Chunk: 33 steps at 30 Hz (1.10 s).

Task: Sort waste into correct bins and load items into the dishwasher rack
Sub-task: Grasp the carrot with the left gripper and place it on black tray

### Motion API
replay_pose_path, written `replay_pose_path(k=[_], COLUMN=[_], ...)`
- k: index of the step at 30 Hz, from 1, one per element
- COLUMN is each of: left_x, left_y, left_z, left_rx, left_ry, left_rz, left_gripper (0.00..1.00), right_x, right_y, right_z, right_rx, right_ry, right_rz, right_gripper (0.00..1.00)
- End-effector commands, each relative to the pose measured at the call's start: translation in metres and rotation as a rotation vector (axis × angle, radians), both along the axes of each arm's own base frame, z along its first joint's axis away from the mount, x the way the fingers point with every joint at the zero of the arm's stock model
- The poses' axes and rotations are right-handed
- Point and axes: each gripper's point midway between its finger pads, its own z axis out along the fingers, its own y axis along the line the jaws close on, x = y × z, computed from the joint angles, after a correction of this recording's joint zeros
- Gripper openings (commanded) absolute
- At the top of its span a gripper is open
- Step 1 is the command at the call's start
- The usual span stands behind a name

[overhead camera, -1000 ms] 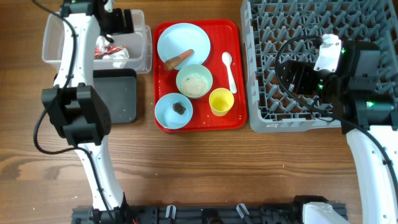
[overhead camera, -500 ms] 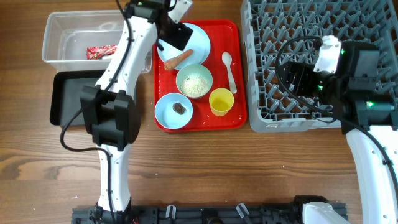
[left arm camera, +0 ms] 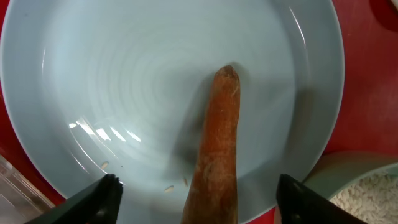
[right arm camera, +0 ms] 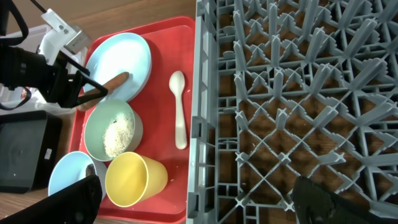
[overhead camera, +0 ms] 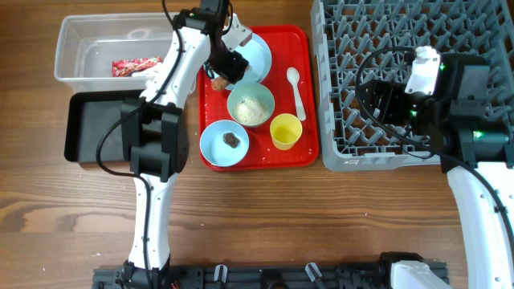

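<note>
Currently left gripper (left arm camera: 202,194) hangs over the pale blue plate (left arm camera: 124,81) at the red tray's (overhead camera: 312,120) back-left corner. Its jaws are apart, straddling the orange carrot stick (left arm camera: 221,137) without touching it. Stick lies flat on the plate, thick end toward the rim by the green rice bowl (overhead camera: 250,105).

Right gripper (right arm camera: 199,202) is wide open over the dishwasher rack (right arm camera: 298,93), holding nothing.

Risks:
- Stick is tapered and the plate glossy; one finger landing first likely rolls it or squirts it out.
- Too low, and the fingertips scrape or tip the plate.
- One finger sits near the rice bowl; a nudge spills rice.
- Red wrapper (overhead camera: 132,66) is in the clear tub (overhead camera: 60,48); carrot probably belongs there too.
</note>
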Motion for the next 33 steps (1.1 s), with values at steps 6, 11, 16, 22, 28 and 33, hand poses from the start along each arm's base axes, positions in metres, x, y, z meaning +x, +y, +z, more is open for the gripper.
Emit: replay_pose_path(k=[6, 11, 16, 22, 28, 33], left_x=[-0.009, -0.001, 0.005, 0.025, -0.031, -0.115], left_y=[-0.001, -0.003, -0.004, -0.005, 0.099, 0.246], left_z=[-0.035, -0.033, -0.021, 0.096, 0.225, 0.206], left_rx=[0.007, -0.003, -0.03, -0.161, -0.174, -0.042], left_ry=[0.08, 0.048, 0.027, -0.161, -0.246, -0.042], left_rz=[-0.023, -0.019, 0.061, 0.234, 0.781, 1.568], left_gripper=[0.61, 0.11, 0.04, 0.04, 0.04, 0.04], right_x=[0.001, 0.001, 0.002, 0.002, 0.002, 0.002], right_y=[0.004, 0.004, 0.004, 0.004, 0.004, 0.004], right_z=[0.004, 0.004, 0.004, 0.005, 0.005, 0.005], right_rx=[0.02, 0.021, 0.021, 0.021, 0.02, 0.018], right_ry=[0.002, 0.002, 0.001, -0.002, -0.002, -0.004], right_rz=[0.005, 0.005, 0.005, 0.005, 0.005, 0.007], right_gripper=[1.0, 1.0, 1.0, 1.0, 1.0, 1.0])
